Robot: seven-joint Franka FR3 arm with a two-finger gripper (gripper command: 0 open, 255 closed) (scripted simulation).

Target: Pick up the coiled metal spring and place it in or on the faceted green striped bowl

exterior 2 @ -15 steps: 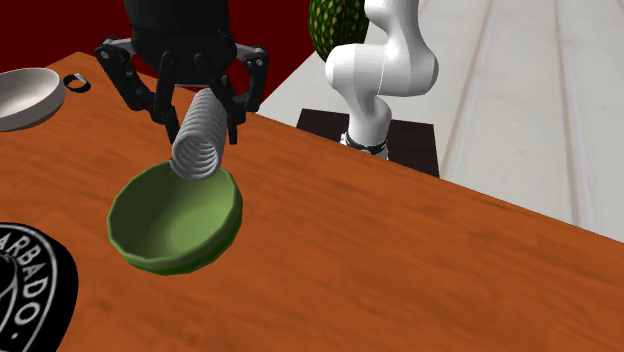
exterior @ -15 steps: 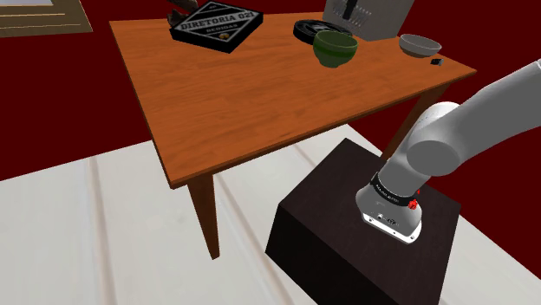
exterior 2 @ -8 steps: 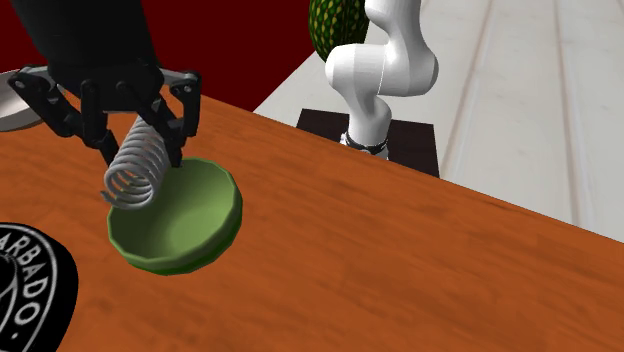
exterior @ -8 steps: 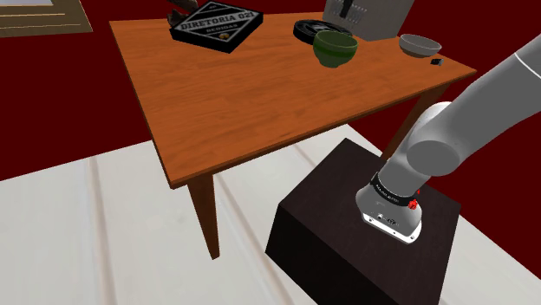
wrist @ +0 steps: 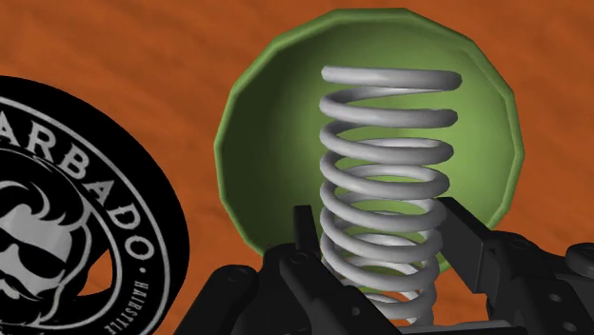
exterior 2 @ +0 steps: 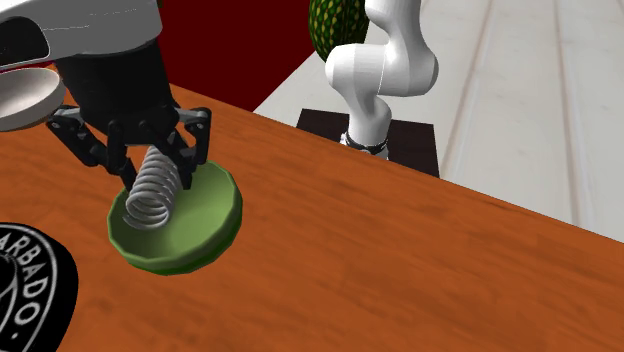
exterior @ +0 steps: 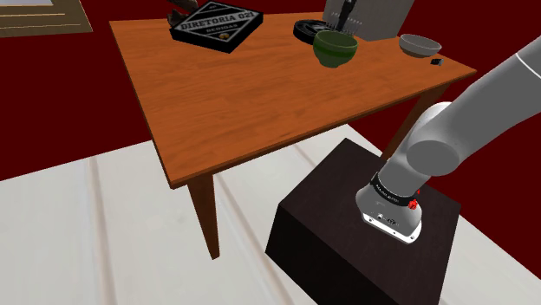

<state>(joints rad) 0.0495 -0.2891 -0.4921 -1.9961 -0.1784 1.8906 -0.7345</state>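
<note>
The grey coiled spring [exterior 2: 155,190] hangs tilted, clasped between the black fingers of my gripper [exterior 2: 152,172]. Its lower end reaches down inside the faceted green bowl [exterior 2: 205,215] on the wooden table. In the wrist view the spring [wrist: 386,186] is between both fingers with the bowl [wrist: 276,143] right beneath it, its rim ringing the coil. The shoulder view shows the bowl [exterior: 335,50] at the table's far side; I cannot tell whether the spring touches the bowl's floor.
A round black disc with white lettering [wrist: 67,219] lies close beside the bowl. A pale grey bowl [exterior: 420,43] and a small black object [exterior: 436,61] sit near the table's corner. A black lettered box [exterior: 217,26] lies at the back.
My gripper has swung over the bowl and come down, with the spring still tilted, so its lower end now sits inside the bowl.
</note>
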